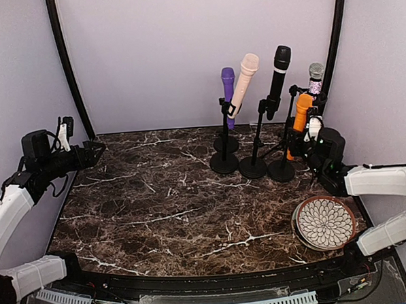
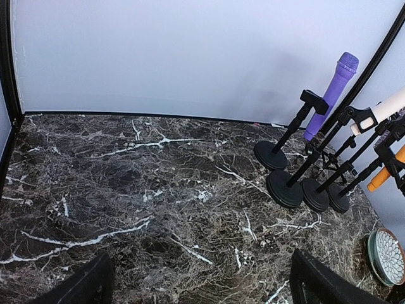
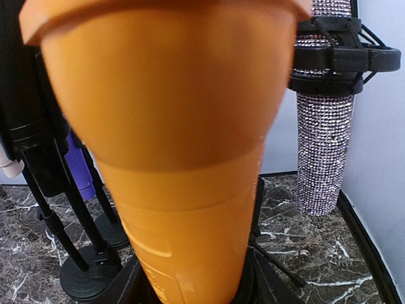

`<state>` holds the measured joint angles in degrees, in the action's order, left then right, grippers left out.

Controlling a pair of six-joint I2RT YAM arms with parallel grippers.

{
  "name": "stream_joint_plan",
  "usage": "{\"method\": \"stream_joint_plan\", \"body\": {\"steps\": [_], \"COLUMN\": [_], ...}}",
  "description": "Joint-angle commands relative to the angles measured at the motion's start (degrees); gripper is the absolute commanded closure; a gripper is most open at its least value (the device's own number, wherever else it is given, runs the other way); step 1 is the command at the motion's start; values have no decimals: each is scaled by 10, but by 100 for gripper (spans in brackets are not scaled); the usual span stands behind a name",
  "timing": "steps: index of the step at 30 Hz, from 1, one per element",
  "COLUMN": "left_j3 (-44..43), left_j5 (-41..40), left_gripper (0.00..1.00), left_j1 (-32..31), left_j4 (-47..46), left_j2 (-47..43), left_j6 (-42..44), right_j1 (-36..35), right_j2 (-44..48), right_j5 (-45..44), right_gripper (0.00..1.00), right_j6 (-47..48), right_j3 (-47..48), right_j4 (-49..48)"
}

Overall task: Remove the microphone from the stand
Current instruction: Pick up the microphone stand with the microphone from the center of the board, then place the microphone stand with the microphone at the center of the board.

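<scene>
The orange microphone [image 1: 300, 116] is in its stand at the far right of the desk [image 1: 158, 209], nearly upright, with the fat end up and tipped slightly right. The right gripper [image 1: 304, 138] is clamped around its lower body. The left gripper [image 2: 202, 288] is spread wide, way off left.

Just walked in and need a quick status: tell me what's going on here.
The right gripper is at the orange microphone on its stand at the far right, jaws either side of it; a firm clamp cannot be confirmed. The left gripper hovers above the table, far left, jaws open and empty.
</scene>
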<state>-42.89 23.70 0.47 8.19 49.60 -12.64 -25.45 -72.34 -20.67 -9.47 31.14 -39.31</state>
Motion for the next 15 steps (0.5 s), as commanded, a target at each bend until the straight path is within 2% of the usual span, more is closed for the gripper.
{"method": "stream_joint_plan", "body": {"steps": [1, 4, 10, 15], "left_j3": [0, 0, 5, 7], "left_j5": [23, 26, 27, 26], "left_gripper": [1, 1, 1, 2], "left_j1": [0, -1, 0, 0], "left_j4": [-12, -13, -18, -19], "left_j2": [7, 9, 4, -1], "left_j6": [4, 4, 6, 8], "right_j1": [-3, -4, -11, -15], "right_j2": [49, 93, 206, 276], "right_j5": [3, 19, 59, 135], "right_gripper": [54, 55, 63, 65], "right_j6": [9, 5, 19, 1], "right_j3": [-5, -18, -20, -16], "right_j4": [-25, -3, 97, 145]}}
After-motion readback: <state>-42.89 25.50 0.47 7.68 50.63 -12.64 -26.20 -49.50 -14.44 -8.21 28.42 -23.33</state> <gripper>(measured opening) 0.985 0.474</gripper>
